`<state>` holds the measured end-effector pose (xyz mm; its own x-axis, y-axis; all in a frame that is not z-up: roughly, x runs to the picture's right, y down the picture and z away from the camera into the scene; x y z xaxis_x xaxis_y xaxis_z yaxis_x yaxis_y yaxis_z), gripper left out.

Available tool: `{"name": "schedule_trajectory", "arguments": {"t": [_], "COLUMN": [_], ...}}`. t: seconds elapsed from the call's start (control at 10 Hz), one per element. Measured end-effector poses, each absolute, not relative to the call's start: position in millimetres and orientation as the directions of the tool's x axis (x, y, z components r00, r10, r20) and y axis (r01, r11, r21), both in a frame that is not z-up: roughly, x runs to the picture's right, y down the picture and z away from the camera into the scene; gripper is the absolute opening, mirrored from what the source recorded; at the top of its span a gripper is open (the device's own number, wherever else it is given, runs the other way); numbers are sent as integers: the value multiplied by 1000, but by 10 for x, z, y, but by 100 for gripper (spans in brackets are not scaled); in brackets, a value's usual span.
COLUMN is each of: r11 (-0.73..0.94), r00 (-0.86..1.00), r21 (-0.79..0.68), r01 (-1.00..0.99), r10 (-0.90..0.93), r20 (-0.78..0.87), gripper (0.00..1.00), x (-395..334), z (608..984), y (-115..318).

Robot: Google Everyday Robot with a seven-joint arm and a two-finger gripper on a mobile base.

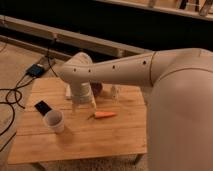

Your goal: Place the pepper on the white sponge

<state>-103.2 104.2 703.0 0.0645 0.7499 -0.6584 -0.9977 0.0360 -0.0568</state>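
The orange-red pepper (105, 114) lies on the wooden table (100, 137), its green stem end pointing left. My gripper (83, 104) hangs at the end of the white arm, just left of the pepper and well above the table. A small off-white edge of the white sponge (68, 92) shows behind the wrist on the left; most of it is hidden by the arm.
A white paper cup (54, 120) stands front left of the gripper, with a black flat device (43, 107) beside it. A small white bottle-like item (115, 92) and a dark reddish object (97, 88) stand behind the pepper. Cables lie on the floor at left.
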Motion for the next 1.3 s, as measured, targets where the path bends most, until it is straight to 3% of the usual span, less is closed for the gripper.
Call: {"name": "schedule_trajectory", "arguments": {"t": [0.6,1.3], "r11": [91,613], "r00": [131,712], "r21": [-95,-378], "r01": [-991,-694], "r10": [747,505], "r20": [-652,-488], "gripper": [65,65], "x": [-1015,-801], "z": [7055,7360], "y": [1048,1067]}}
